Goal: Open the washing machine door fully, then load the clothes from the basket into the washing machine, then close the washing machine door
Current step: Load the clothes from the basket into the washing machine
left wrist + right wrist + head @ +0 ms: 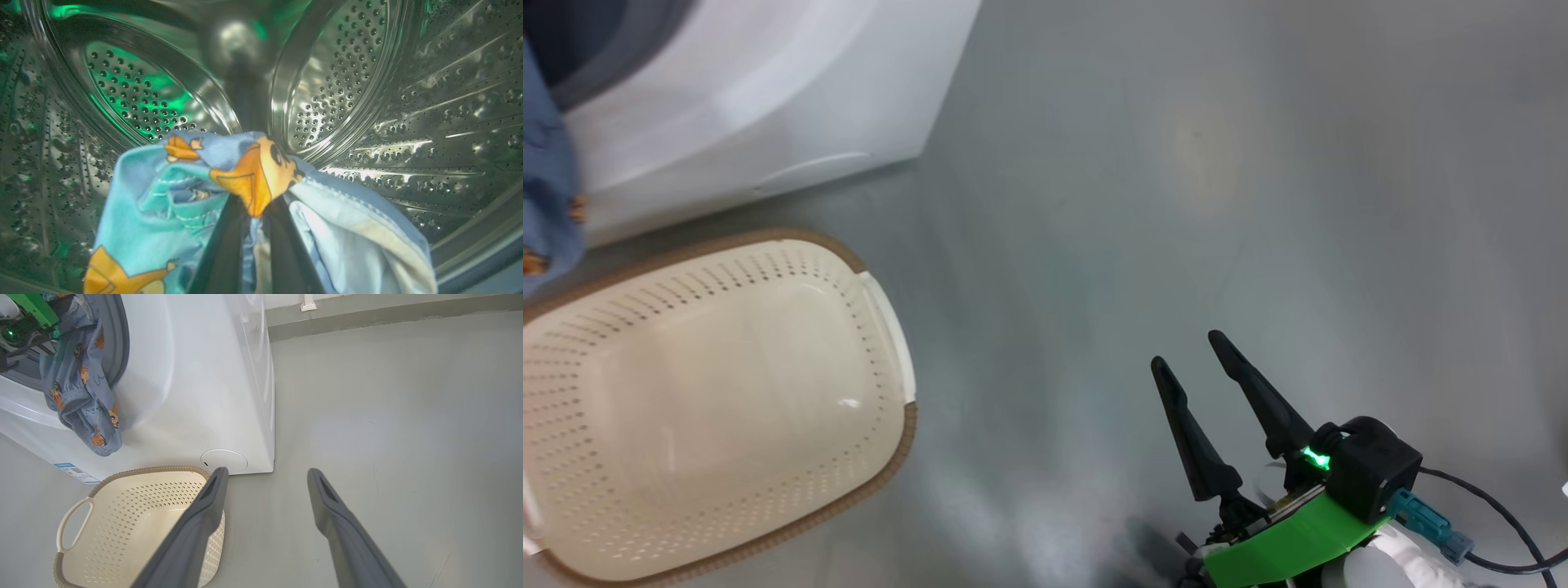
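My left gripper (253, 212) is inside the washing machine's steel drum (367, 81), shut on the clothes (163, 196), light blue fabric with orange cartoon figures bunched over its fingertips. From the right wrist view the clothes (77, 396) hang out over the grey gasket (122, 343) and down the white front of the washing machine (196, 375), below my left arm's green wrist (24, 318). The basket (768, 237) (151, 470) stands on the floor before the washing machine (768, 106) with nothing in it. My right gripper (1188, 349) (267, 471) hovers open over bare floor beside the basket. The washing machine door is out of view.
Grey floor (1176, 204) stretches to the right of the machine and basket. A black cable (1494, 506) trails from my right wrist. A round filter cap (224, 461) and a blue label (73, 471) sit low on the machine's front. A wall skirting (367, 318) runs behind.
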Available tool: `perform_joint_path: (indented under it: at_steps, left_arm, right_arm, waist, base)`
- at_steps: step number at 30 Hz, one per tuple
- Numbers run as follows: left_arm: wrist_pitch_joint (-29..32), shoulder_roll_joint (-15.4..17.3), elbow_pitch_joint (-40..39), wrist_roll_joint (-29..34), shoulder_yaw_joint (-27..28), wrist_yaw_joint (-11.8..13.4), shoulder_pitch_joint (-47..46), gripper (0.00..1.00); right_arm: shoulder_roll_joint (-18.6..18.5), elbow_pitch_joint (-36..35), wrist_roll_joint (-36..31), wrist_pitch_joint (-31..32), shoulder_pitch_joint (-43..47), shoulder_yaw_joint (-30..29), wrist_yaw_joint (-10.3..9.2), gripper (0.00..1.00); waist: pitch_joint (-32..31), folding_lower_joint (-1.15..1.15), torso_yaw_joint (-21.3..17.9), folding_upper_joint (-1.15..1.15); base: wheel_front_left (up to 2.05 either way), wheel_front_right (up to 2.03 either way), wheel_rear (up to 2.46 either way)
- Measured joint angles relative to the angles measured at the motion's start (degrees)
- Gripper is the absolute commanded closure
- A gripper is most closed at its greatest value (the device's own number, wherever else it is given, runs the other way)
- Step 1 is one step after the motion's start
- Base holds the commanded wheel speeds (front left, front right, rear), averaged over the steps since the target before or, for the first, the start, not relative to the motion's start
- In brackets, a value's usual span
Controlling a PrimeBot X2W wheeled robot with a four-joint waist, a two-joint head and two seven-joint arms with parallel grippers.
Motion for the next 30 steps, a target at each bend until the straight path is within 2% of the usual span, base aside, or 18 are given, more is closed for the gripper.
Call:
perform_joint_path:
  at_steps: [8, 14, 15, 18, 19, 20, 24, 30]
  left_arm:
    - [0.0, 2.27, -1.97, -0.3, 2.64, 0.6, -7.02, 1.0]
    - [-0.08, 2.27, -2.1, -0.08, 3.53, 1.26, -9.21, 1.0]
    - [-0.07, 2.2, -0.66, -0.08, 3.21, 1.03, -9.19, 0.89]
    - [-0.07, 2.07, 3.34, 0.18, 2.6, 1.09, -9.25, 0.46]
    - [-0.05, 2.03, 4.74, 0.25, 2.24, 1.08, -9.25, 0.19]
    - [-0.05, 1.99, 6.12, 0.49, 1.98, 1.14, -9.25, 0.0]
    - [0.0, 1.33, 9.96, 1.13, 0.96, 2.47, -9.55, 0.0]
    - [0.37, -1.01, 15.26, 1.89, -1.12, 3.01, -10.27, 0.0]
  right_arm:
    - [0.05, -1.25, 1.15, 0.0, -0.16, 0.04, 0.0, 0.0]
    - [0.13, -1.35, 1.23, 0.0, -0.51, 0.08, 0.0, 0.0]
    - [0.15, -1.34, 1.34, 0.0, -0.55, 0.09, 0.0, 0.0]
    - [0.18, -1.18, 1.51, 0.0, -0.88, 0.26, 0.0, 0.0]
    - [0.18, -1.1, 1.53, 0.0, -1.16, 0.27, 0.0, 0.0]
    - [0.19, -1.02, 1.54, 0.0, -1.26, 0.26, 0.0, 0.0]
    - [0.19, -0.66, 1.54, 0.0, -1.29, 0.04, 0.0, 0.0]
    - [0.19, 0.1, 1.51, 0.0, -1.34, -0.49, 0.0, 0.0]
  waist:
    - [3.71, 0.0, -2.02, 0.0]
    - [5.39, 0.0, -2.72, 0.0]
    - [5.42, 0.0, -2.64, 0.0]
    - [5.24, 0.0, -2.17, 0.0]
    - [5.13, 0.0, -1.98, 0.0]
    - [4.96, 0.0, -1.83, 0.0]
    - [4.05, 0.0, -0.94, 0.0]
    - [1.91, 0.0, 0.67, 0.0]
  base:
    - [0.0, 0.0, 0.0]
    - [0.0, 0.0, 0.0]
    - [0.0, 0.0, 0.0]
    - [0.0, 0.0, 0.0]
    - [0.0, 0.0, 0.0]
    - [0.0, 0.0, 0.0]
    - [0.0, 0.0, 0.0]
    - [0.0, 0.0, 0.0]
